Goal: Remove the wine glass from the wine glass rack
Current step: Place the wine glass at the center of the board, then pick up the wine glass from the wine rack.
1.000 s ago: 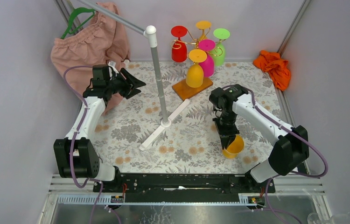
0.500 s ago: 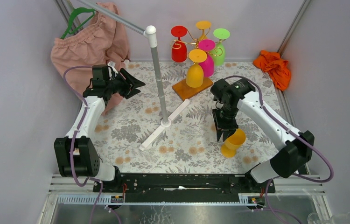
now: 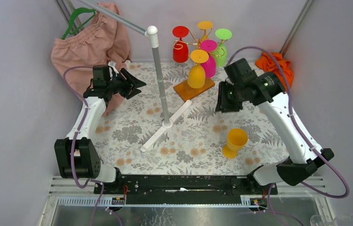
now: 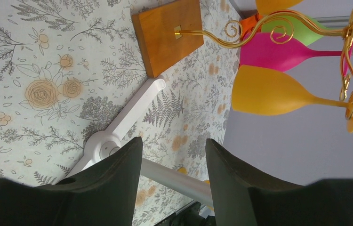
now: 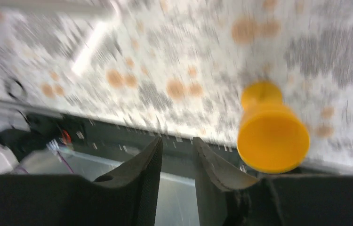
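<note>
A yellow wine glass (image 3: 235,142) stood upright toward the table's (image 3: 132,132) front-right corner, off the rack (image 3: 193,89) at the back edge. The left gripper (image 3: 137,84) and right gripper (image 3: 223,97) were open and empty. Removal looked done.

Left tool (image 4: 172,153): two dark fingers (image 4: 104,183) apart, nothing between. Floral surface (image 4: 33,70) beyond. White cross foot (image 4: 118,129) of pole stand just past fingertips, its pole (image 4: 174,178) crossing gap. Wine glass rack (image 4: 191,32): gold wire post with scrolls on orange-brown wooden base (image 4: 165,37); one foot arm ends just beside base. On rack, bowls toward base: yellow glass (image 4: 273,92), foot in scroll; pink glass (image 4: 278,52); green glass (image 4: 301,30)
</note>
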### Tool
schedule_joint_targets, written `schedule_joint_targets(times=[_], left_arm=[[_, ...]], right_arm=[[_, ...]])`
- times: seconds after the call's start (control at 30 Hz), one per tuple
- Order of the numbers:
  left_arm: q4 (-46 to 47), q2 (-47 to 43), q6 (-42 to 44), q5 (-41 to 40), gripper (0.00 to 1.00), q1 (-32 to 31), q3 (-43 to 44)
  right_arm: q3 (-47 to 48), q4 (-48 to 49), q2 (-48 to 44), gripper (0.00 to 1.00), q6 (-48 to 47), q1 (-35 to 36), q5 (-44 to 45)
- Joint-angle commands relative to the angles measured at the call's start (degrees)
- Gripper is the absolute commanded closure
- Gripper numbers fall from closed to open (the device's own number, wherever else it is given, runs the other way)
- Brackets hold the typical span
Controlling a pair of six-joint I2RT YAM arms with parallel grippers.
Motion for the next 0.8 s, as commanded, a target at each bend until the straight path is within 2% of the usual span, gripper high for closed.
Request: schedule_joint_targets(times=[0.0,0.13,0.2,0.33,0.4,0.5,0.6,0.67,0.7,0.77], left_arm=[[4.82,0.48,-0.35,-0.32,0.4,0.49,2.16],[11.55,0.97,-3.26,2.63,0.39,0.49,1.28],[14.66,1.44,-4.83,3.86,0.38,0.5,0.97],[24.14,5.31,-10.62,9.54,0.37,0.49,2.5],[25.18,7.45,-11.7,10.33,0.37,0.41,4.74],[24.14,9.88,-10.23,9.54,0.36,0.42,9.1],[15.02,12.0,-5.03,2.9,0.38,0.02,15.63],[4.02,12.49,1.6,-8.71,0.39,-2.04,22.09],[1.05,12.41,3.68,-13.69,0.38,-3.1,24.17],[-0.49,12.21,4.23,-17.29,0.38,-4.51,25.67]], right_arm=[[8.47,15.56,-0.22,0.65,-1.12,0.28,9.57],[15.1,25.64,3.25,0.68,-4.18,-1.05,16.12],[17.89,31.29,4.93,0.68,-4.98,-5.0,13.98],[22.0,37.8,9.34,0.64,-0.81,-17.41,2.32],[25.54,38.3,12.93,0.63,0.39,-21.78,-0.44],[30.93,38.57,18.86,0.57,1.43,-27.59,-5.72],[34.77,39.84,26.25,0.55,3.5,-32.02,-12.6],[36.59,41.57,30.99,0.55,5.35,-34.68,-17.53],[37.38,42.85,32.93,0.55,6.22,-35.27,-19.31],[39.12,45.71,36.36,0.55,7.1,-35.78,-22.06]])
